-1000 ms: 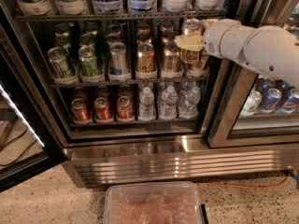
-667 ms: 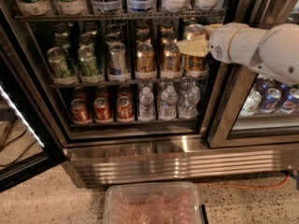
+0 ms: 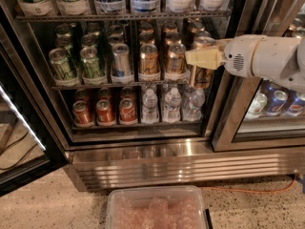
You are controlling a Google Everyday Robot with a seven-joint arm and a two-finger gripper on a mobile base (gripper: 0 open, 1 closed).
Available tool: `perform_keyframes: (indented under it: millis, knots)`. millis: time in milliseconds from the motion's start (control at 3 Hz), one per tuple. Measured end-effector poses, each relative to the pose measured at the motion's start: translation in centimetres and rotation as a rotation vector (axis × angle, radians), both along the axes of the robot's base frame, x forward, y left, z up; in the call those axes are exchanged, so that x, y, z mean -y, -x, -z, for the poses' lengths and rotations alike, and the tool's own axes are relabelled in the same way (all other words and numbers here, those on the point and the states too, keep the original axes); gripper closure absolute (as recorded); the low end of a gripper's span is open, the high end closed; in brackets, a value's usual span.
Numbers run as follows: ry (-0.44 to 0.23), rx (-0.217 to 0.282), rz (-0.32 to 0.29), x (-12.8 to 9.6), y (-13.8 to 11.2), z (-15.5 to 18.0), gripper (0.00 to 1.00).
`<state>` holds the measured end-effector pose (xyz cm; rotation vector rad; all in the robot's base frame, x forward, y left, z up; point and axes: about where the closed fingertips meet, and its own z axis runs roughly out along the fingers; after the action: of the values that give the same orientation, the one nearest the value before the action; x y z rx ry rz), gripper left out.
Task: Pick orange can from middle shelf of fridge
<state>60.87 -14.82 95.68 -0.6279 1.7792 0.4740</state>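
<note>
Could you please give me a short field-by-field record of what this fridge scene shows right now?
claw: at the right end of the middle shelf, in front of the rightmost front can
orange can: upright, its middle hidden behind the claw
middle shelf row: green cans left, silver-blue can, other orange cans
lower shelf: red cans left, water bottles right
fridge: left door open
floor: clear plastic bin before the base grille

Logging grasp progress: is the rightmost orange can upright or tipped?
Upright: the orange can has its silver top upward, sides vertical; the end effector crosses its upper part.
</note>
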Motion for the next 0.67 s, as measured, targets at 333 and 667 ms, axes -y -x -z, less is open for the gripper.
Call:
perform_keyframes:
  millis: [333, 667]
  knots:
    - [0.0, 0.0, 0.0, 0.0, 0.0, 0.0, 1.0]
    - [-0.024, -0.025, -0.094, -2.0, 1.8, 0.3, 1.0]
